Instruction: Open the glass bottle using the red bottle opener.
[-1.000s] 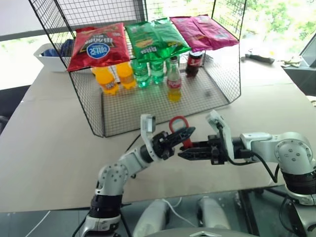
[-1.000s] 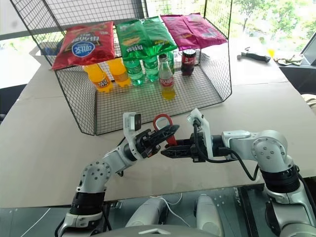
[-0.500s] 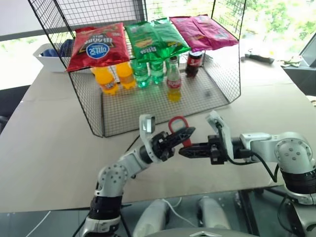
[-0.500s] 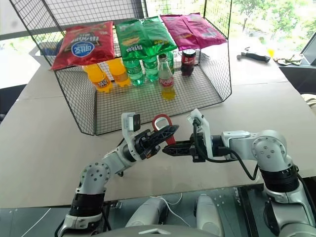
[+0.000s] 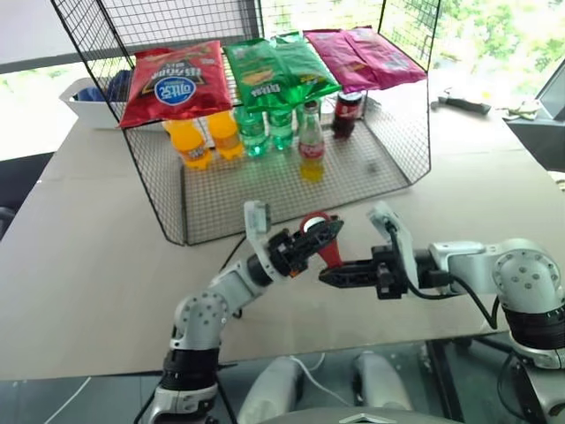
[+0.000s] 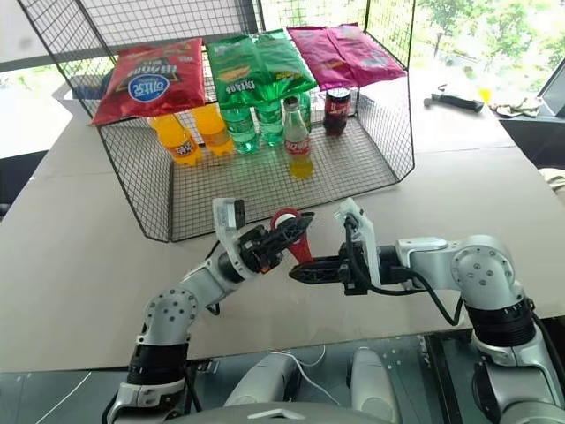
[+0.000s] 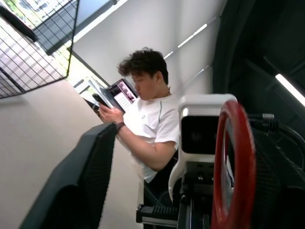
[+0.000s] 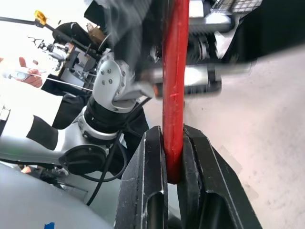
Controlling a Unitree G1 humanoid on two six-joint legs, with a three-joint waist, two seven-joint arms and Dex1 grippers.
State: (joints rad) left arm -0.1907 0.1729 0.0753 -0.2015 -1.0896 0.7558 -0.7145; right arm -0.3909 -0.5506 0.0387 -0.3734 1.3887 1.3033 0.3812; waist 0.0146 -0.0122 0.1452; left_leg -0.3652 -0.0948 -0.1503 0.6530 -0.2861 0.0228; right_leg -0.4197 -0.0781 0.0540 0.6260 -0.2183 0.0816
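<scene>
Right hand [image 5: 325, 276] clamps red bottle opener [image 5: 325, 240] by its handle; left hand [image 5: 311, 238] spread wide around its ring. Glass bottle [image 5: 311, 146] upright in wire rack [image 5: 291, 190], 12 o'clock of hands.

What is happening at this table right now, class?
A two-armed robot is passing the red bottle opener between its hands above the table. The right gripper is shut on the opener's handle, while the left gripper has opened around its ring. The glass bottle stands capped in the wire rack among other drinks.
</scene>
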